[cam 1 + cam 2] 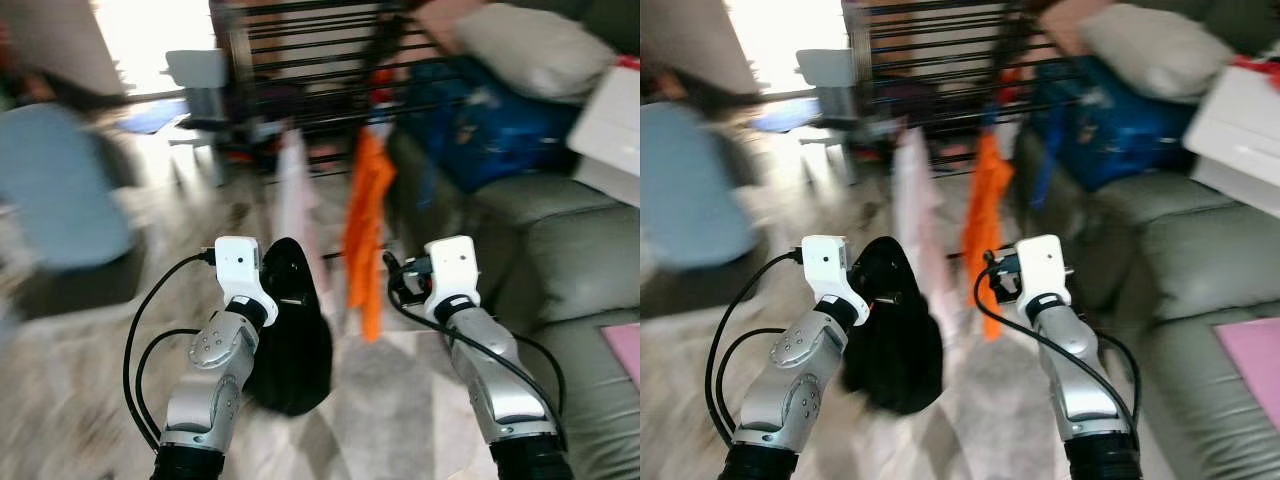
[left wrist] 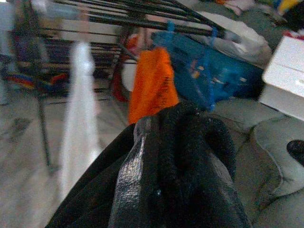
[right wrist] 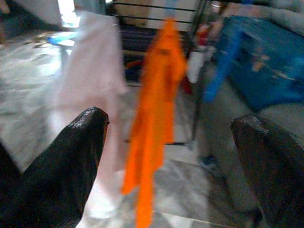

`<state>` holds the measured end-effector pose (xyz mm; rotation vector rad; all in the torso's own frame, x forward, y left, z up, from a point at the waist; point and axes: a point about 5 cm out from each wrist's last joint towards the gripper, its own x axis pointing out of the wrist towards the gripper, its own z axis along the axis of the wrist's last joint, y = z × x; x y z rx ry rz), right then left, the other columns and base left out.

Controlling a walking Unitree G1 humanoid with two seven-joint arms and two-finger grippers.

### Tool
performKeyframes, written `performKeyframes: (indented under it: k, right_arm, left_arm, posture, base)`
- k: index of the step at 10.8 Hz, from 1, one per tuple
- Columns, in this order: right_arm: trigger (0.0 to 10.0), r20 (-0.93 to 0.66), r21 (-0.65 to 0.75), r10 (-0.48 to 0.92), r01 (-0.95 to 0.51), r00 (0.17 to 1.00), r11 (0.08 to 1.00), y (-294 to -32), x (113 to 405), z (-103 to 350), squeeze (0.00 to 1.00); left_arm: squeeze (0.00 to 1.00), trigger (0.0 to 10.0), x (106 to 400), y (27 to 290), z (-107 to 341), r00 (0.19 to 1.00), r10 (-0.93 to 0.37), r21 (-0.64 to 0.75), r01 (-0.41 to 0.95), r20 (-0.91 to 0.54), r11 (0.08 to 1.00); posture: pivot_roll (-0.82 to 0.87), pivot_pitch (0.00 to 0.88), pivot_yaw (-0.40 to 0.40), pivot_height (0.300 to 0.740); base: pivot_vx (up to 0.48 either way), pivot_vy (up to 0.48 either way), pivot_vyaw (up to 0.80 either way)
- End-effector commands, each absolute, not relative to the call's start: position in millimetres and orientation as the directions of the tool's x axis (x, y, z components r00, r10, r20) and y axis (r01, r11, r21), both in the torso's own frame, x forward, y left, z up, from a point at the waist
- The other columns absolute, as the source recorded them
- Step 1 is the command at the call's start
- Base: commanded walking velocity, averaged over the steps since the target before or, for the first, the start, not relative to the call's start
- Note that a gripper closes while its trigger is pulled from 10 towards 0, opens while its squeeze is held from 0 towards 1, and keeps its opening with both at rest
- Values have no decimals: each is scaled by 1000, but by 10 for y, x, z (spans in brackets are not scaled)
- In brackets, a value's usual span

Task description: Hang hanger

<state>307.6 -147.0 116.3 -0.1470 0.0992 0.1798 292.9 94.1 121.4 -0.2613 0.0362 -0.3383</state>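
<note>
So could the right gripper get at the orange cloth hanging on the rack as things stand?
Probably yes. The right gripper is open and faces the orange cloth, which hangs free from the drying rack with nothing between them. The left gripper is shut on a black garment, off to the side.

— What sort of place is this?

— A home, by the look of it, a living room. There's a grey sofa (image 1: 560, 260) on the right with a pale cushion (image 1: 530, 45) and a blue bag (image 1: 490, 125) lying on it.

— Anything else domestic?

— A black drying rack (image 1: 320, 60) stands on the pale marbled floor (image 1: 390, 400), with an orange garment (image 1: 365, 230) and a whitish cloth (image 1: 295, 195) hanging from it. Daylight pours in at the back.
</note>
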Motion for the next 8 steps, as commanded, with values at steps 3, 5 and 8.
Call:
performKeyframes:
  k: [3, 5, 8]
  right_arm:
    - [10000, -109, -143, 138, -153, 984, 978, -1539, 3095, 1185, 0]
    - [10000, -108, -145, 148, -163, 983, 976, -1529, 3098, 1187, 0]
    - [10000, -118, -144, 152, -168, 981, 975, -1522, 3099, 1167, 0]
  left_arm:
    - [0, 10000, 2943, 838, 1327, 930, -363, -257, 365, 58, 895]
    - [0, 10000, 2948, 836, 1331, 931, -361, -259, 363, 58, 895]
    - [0, 10000, 2955, 840, 1307, 935, -353, -266, 348, 33, 899]
  posture:
    - [-201, 0, 25, 740]
    - [-202, 0, 25, 740]
    - [-201, 0, 25, 740]
  base:
    - [460, 0, -800]
    - [458, 0, 0]
    - [391, 203, 0]
